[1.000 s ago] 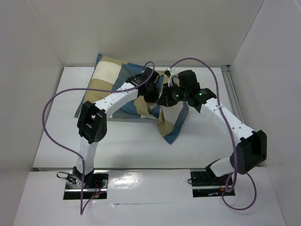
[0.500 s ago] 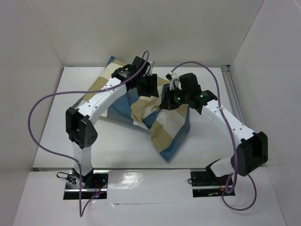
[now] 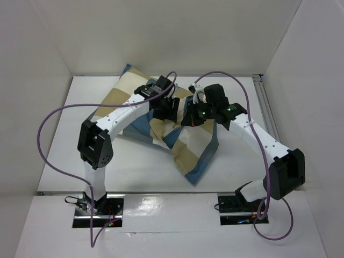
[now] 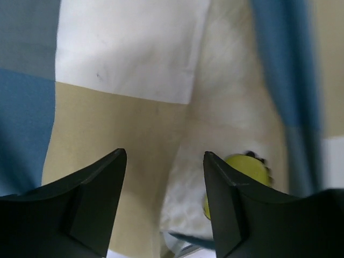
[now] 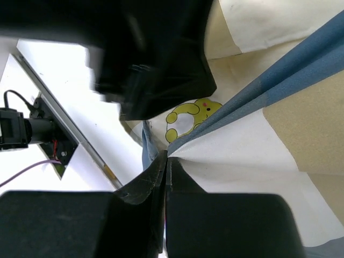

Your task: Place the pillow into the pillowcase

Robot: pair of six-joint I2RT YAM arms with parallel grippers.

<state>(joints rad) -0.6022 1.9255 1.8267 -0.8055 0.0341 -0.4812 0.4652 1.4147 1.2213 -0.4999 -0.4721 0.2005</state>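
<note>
The plump cream quilted pillow (image 4: 231, 102) sits almost wholly covered by the limp blue, tan and white checked pillowcase (image 3: 196, 150). The pillowcase sprawls mid-surface, its long axis diagonal from the foot of the back wall at far left to a corner pointing at the near edge. Bare white surface (image 3: 134, 166) lies open on both near sides. Only the wrist views show the pillow's cream face and yellow emblem (image 5: 188, 115). The left tool (image 4: 164, 161) hovers over it, fingers apart. The right tool (image 5: 165, 172) is pinched on the pillowcase's blue hem.
</note>
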